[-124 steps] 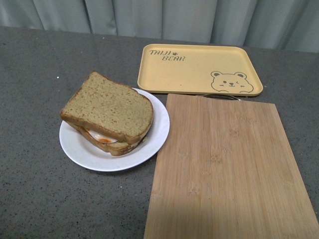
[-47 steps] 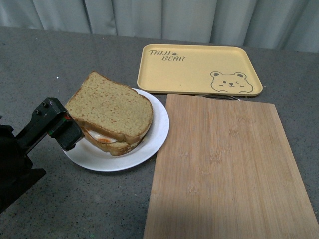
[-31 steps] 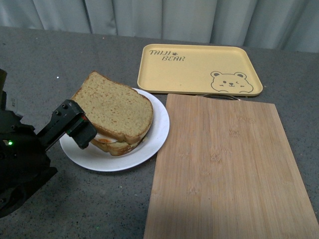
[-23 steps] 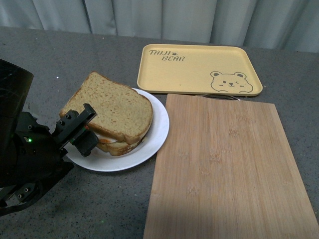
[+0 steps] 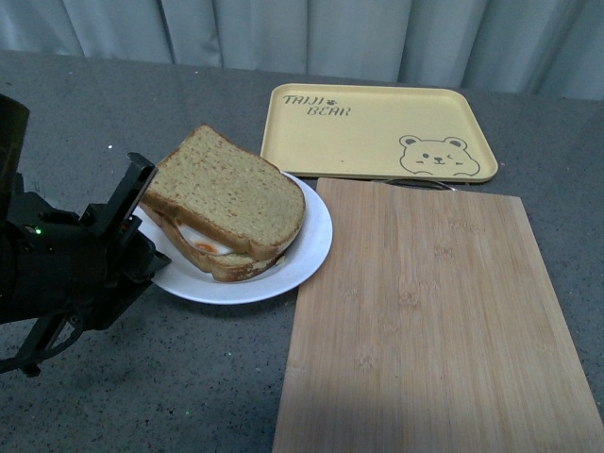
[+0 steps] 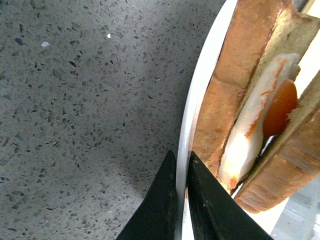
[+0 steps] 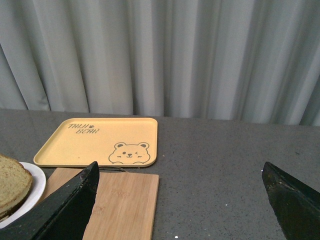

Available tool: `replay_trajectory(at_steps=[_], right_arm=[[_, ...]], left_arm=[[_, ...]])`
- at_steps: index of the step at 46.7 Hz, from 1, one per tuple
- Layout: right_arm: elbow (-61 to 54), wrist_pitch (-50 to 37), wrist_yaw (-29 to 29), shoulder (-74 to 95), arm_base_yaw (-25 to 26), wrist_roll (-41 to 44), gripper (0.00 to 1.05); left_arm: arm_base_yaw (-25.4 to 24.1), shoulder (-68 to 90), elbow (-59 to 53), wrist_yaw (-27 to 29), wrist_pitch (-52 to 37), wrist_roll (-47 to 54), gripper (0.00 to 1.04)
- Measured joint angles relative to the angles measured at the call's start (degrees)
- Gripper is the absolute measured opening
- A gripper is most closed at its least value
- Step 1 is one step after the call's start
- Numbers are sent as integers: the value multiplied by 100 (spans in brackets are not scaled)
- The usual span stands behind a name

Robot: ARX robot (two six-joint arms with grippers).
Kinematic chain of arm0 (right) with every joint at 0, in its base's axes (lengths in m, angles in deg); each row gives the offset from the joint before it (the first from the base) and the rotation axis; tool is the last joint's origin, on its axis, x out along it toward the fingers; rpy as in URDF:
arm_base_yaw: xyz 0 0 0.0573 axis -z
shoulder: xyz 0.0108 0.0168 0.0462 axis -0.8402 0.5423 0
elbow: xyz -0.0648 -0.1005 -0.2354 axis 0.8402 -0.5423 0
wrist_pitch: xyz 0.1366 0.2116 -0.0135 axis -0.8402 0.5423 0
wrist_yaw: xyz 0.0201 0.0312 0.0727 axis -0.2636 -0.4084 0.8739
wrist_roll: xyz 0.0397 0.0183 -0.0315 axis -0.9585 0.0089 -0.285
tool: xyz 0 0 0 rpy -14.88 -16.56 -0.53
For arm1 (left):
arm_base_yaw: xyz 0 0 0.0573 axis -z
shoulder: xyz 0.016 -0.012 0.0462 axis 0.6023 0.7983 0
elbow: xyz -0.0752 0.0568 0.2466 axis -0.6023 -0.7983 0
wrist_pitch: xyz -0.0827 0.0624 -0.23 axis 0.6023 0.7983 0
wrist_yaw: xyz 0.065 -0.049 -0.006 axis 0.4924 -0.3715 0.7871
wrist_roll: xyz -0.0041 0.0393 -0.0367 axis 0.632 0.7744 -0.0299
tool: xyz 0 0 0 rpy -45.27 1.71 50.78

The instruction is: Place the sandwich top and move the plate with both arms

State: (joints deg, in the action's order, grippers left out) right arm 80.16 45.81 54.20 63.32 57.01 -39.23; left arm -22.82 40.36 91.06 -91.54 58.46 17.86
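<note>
From the left of the front view, the left end effector (image 5: 143,226) is clamped on the left rim of the plate (image 5: 307,250). Only the left wrist view proves it: both fingers (image 6: 160,200) pinch the white edge, and the egg (image 6: 277,105) shows between the slices. The sandwich top (image 5: 231,189) sits on the stack on that plate. The plate's right rim laps over the cutting board (image 5: 425,311). Bare table (image 5: 75,113) lies open at upper left, and the tray (image 5: 377,127) sits behind. The right end effector (image 7: 179,166), spread wide, appears only in its own wrist view.
</note>
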Motion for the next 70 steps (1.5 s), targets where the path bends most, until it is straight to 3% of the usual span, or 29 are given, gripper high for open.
replay_trajectory(at_steps=[12, 20, 26, 50, 70], right_arm=[[-2, 0, 2, 0, 0, 0, 95], [0, 0, 2, 0, 0, 0, 95], [-2, 0, 0, 0, 0, 0, 95], [-2, 0, 2, 0, 0, 0, 95], [0, 0, 2, 0, 0, 0, 95]], left_arm=[[-109, -131, -627, -520, -1858, -723, 4], [17, -131, -391, -662, -2282, -1032, 4], [280, 107, 350, -446, -2236, -1281, 4], [1226, 1888, 3609, 96, -566, -1460, 4], [1231, 2898, 5276, 437, 603, -1471, 4]])
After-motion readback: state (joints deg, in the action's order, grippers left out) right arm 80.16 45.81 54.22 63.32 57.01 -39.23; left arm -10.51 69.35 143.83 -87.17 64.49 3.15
